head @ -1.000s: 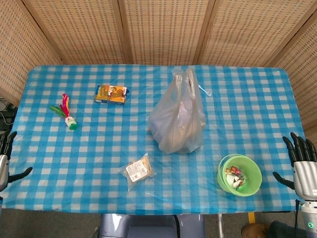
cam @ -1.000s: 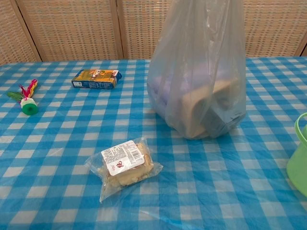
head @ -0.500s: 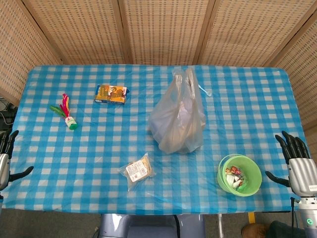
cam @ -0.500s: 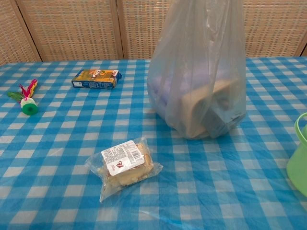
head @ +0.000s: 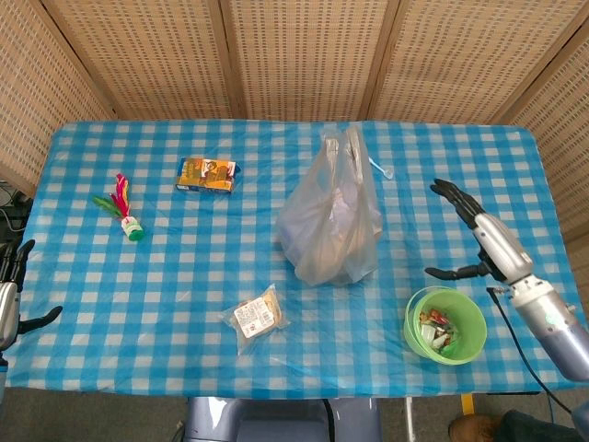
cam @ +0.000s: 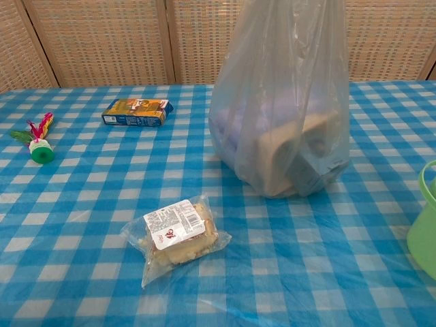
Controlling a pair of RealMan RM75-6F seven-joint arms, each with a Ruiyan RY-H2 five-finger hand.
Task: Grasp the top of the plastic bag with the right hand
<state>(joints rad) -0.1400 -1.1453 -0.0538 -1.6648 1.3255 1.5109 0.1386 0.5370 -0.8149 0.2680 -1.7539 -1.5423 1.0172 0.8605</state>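
A translucent plastic bag (head: 329,221) with bulky contents stands upright in the middle of the table; it fills the centre of the chest view (cam: 283,102), where its top is cut off by the frame. Its handles (head: 339,140) stick up at the far side. My right hand (head: 479,235) hovers over the table to the right of the bag, fingers spread and holding nothing, well apart from it. My left hand (head: 11,296) hangs at the table's left edge, fingers apart and empty. Neither hand shows in the chest view.
A green bowl (head: 445,325) of small items sits just below the right hand. A wrapped snack (head: 257,316) lies in front of the bag. An orange box (head: 206,174) and a feathered shuttlecock (head: 122,208) lie at the left. Wicker screens stand behind the checked cloth.
My right hand has risen from the table's right edge and swung inward and forward over the table, toward the bag. The bag and my left hand have stayed put.
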